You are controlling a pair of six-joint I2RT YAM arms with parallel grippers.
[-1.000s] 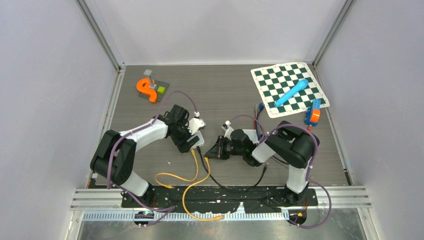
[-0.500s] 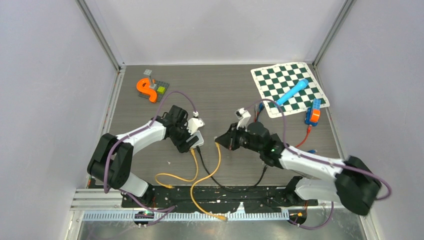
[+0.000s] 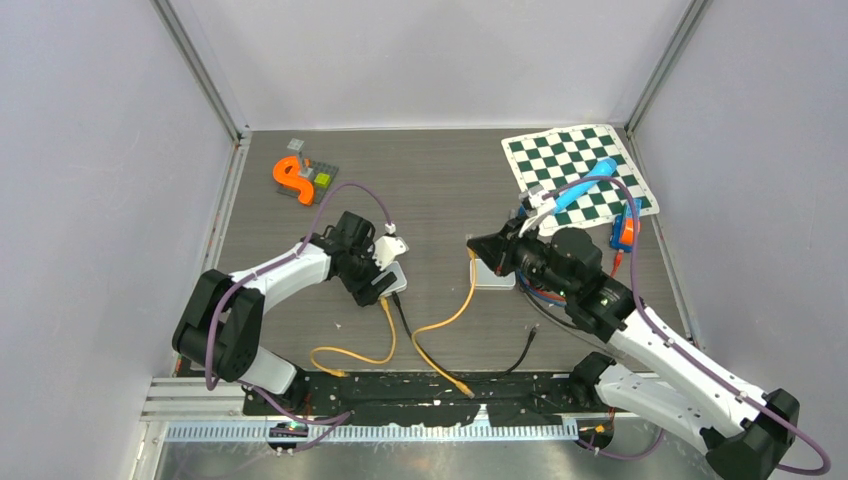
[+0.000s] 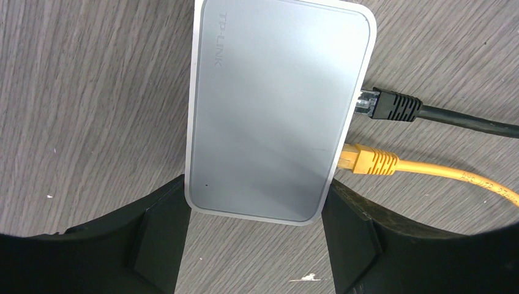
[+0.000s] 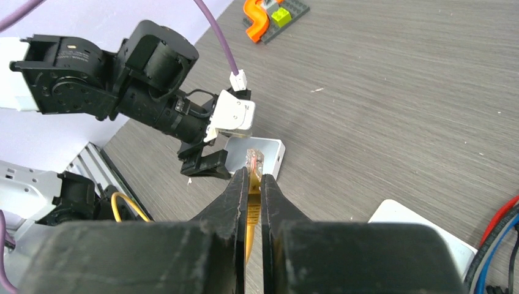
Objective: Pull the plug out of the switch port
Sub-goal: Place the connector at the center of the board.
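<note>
The grey switch (image 4: pixel 275 110) lies on the table, and my left gripper (image 4: pixel 254 239) is shut on its near end, one finger on each side. A black plug (image 4: pixel 392 107) and a yellow plug (image 4: pixel 367 160) sit in its ports. In the top view the switch (image 3: pixel 393 278) is under my left gripper (image 3: pixel 383 285). My right gripper (image 3: pixel 476 250) is shut on another yellow plug (image 5: pixel 254 162), held in the air well to the right of the switch. That plug's clear tip sticks out past the fingertips (image 5: pixel 235 196). Its yellow cable (image 3: pixel 440 325) hangs down to the table.
A white box (image 3: pixel 497 275) lies under my right gripper, with red and blue cables (image 3: pixel 540 290) beside it. A chessboard mat (image 3: pixel 580 178) with a blue cylinder (image 3: pixel 583 185) is at the back right. An orange piece on a grey plate (image 3: pixel 292 178) is at the back left.
My right arm has swung right and back, away from the switch, carrying the yellow plug and dragging its cable along. My left gripper and the switch have stayed put.
</note>
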